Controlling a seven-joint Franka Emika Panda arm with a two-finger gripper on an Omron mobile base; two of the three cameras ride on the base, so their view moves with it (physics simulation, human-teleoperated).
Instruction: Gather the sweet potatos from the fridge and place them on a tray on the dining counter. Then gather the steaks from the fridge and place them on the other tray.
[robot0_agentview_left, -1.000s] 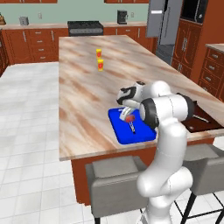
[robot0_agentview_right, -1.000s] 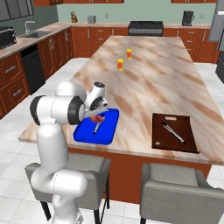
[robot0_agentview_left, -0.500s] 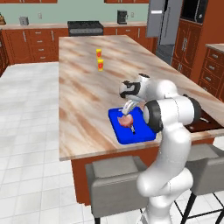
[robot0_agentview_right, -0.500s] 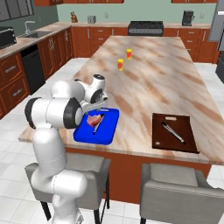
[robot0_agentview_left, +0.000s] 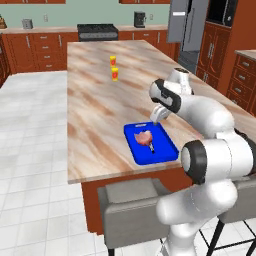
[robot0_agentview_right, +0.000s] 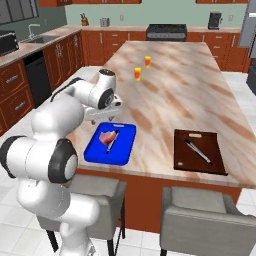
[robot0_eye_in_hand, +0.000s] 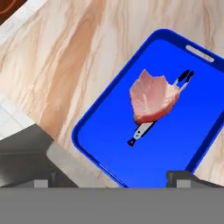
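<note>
A pinkish steak (robot0_eye_in_hand: 151, 98) lies on the bright blue tray (robot0_eye_in_hand: 105, 131), partly over a thin dark-handled utensil (robot0_eye_in_hand: 139, 132). My gripper (robot0_eye_in_hand: 109, 181) hovers open above the tray with nothing between its fingers. From the base, the gripper (robot0_agentview_left: 159, 117) hangs over the near end of the blue tray (robot0_agentview_left: 162, 152) near the dining counter's (robot0_agentview_left: 95, 115) front edge, with the steak (robot0_agentview_left: 144, 137) just below it. The dark brown tray (robot0_agentview_right: 192, 160) with its grey utensil (robot0_agentview_right: 198, 151) sits to the right of the blue tray (robot0_agentview_right: 100, 152). The grey fridge (robot0_agentview_left: 187, 22) stands at the back. The sweet potatos are out of view.
Two small yellow-orange containers (robot0_agentview_left: 114, 61) (robot0_agentview_left: 115, 74) stand farther back on the counter. Grey stools (robot0_agentview_left: 132, 200) (robot0_agentview_right: 200, 220) line its near side. Wall cabinets and a stove (robot0_agentview_left: 97, 31) run along the back.
The gripper opened and let go of the steak, which now rests on the blue tray. The hand then rose and drew back toward the tray's near end.
</note>
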